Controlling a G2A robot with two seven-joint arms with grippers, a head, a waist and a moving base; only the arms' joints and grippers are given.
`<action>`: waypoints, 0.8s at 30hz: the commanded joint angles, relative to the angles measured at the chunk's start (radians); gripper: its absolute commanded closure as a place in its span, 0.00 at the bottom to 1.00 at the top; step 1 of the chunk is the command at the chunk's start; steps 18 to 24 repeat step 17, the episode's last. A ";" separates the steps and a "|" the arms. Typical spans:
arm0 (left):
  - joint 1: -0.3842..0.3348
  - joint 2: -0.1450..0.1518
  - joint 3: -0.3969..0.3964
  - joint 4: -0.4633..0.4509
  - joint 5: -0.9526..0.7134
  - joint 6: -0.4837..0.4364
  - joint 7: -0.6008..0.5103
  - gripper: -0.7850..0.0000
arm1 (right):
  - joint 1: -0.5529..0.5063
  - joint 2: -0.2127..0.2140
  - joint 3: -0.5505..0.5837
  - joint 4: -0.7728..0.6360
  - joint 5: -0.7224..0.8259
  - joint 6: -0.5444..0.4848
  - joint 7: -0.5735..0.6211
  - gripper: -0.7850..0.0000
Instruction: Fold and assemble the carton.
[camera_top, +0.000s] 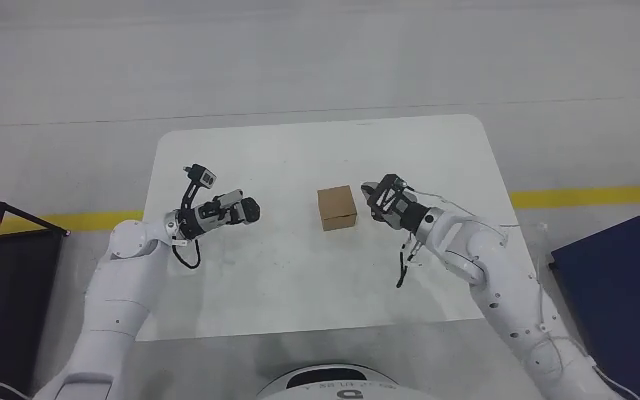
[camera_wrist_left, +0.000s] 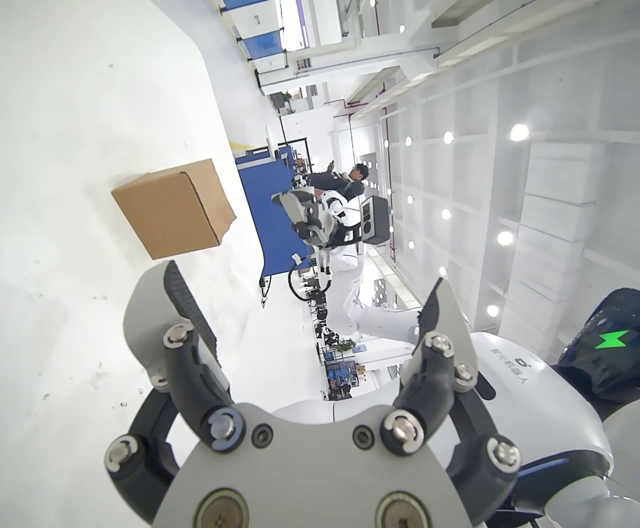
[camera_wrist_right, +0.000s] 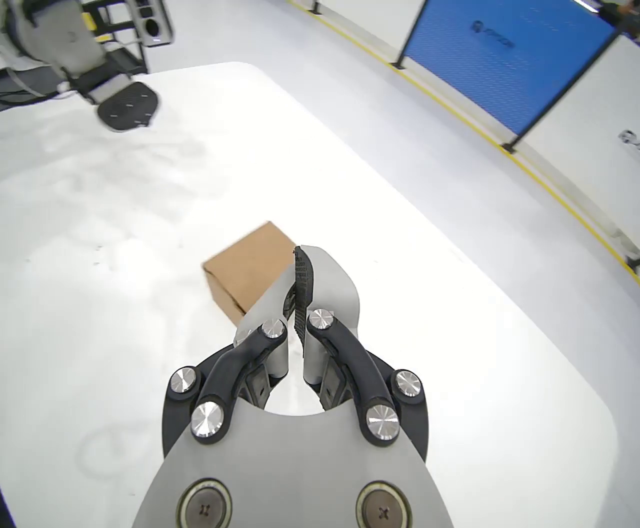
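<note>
The carton (camera_top: 337, 207) is sitting mid-counter (camera_top: 260, 290), closed and seemingly fully assembled, while the left gripper (camera_wrist_left: 303, 274) is hanging wide open and empty nearby and the right gripper (camera_wrist_right: 301, 265) is hovering just beside it, pinched closed on nothing.

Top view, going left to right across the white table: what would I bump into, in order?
left gripper, open, well apart from the box → carton, a closed brown box near the middle of the table → right gripper, shut, close by the carton's side.
</note>
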 joint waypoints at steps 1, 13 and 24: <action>0.000 0.000 0.000 0.000 0.001 0.000 0.001 0.00 | -0.022 0.002 0.025 -0.013 0.001 0.023 -0.004 0.00; 0.000 0.000 0.000 0.000 0.001 0.000 0.001 0.00 | -0.022 0.002 0.025 -0.013 0.001 0.023 -0.004 0.18; 0.000 0.000 0.000 0.000 0.001 0.000 0.001 0.00 | -0.022 0.002 0.025 -0.013 0.001 0.023 -0.004 0.04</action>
